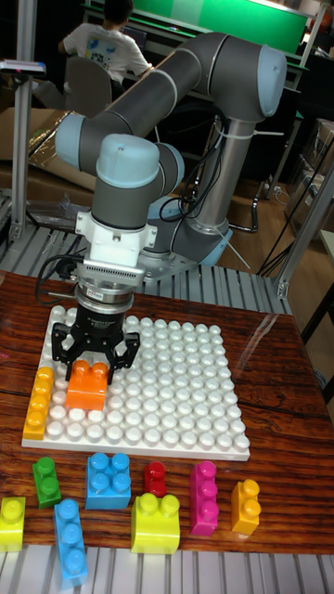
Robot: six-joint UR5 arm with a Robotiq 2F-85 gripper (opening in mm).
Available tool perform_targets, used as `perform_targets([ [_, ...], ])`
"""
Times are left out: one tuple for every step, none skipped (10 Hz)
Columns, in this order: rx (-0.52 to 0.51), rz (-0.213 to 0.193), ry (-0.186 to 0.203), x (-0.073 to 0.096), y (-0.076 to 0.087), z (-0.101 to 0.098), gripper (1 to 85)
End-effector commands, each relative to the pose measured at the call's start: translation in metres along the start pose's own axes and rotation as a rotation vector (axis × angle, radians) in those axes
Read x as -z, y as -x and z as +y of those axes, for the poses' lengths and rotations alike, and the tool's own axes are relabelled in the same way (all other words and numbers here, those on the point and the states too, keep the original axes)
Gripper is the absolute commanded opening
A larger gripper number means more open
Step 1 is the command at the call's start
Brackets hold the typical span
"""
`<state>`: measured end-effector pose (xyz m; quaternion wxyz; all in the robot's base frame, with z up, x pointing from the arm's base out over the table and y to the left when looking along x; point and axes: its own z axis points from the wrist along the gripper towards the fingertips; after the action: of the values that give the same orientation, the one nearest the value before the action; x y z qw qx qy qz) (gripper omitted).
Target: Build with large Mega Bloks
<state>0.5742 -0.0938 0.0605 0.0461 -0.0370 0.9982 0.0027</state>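
Note:
My gripper [92,371] hangs over the left part of the white studded baseplate [186,390], shut on an orange block [87,387] that sits on or just above the plate's studs; I cannot tell which. A long yellow-orange block [38,402] stands along the plate's left edge. The gripper body hides the studs behind the orange block.
Loose blocks lie in front of the plate: green [46,480], yellow [12,522], two blue [109,479] [70,542], red [155,478], lime-yellow [155,522], magenta [203,497] and orange-yellow [246,506]. The arm's base [218,223] stands behind the wooden table. A person sits far back.

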Motion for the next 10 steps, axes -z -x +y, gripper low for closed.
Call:
perform_targets([
  [-0.007, -0.006, 0.013, 0.0, 0.001, 0.002, 1.0],
  [-0.004, -0.009, 0.017, 0.0, 0.002, 0.003, 1.0],
  [0.0, -0.01, 0.019, 0.0, 0.002, 0.003, 1.0],
  [0.004, -0.004, 0.029, 0.0, 0.001, 0.005, 1.0],
  [-0.003, 0.001, 0.04, 0.001, -0.001, 0.009, 1.0],
  [-0.008, 0.001, 0.044, 0.003, -0.001, 0.011, 1.0],
  [-0.011, 0.002, 0.057, 0.003, 0.0, 0.015, 1.0],
  [-0.014, 0.006, 0.063, 0.002, -0.003, 0.018, 1.0],
  [-0.006, 0.005, 0.057, 0.0, -0.003, 0.018, 1.0],
  [-0.003, 0.003, 0.055, -0.002, -0.002, 0.018, 1.0],
])
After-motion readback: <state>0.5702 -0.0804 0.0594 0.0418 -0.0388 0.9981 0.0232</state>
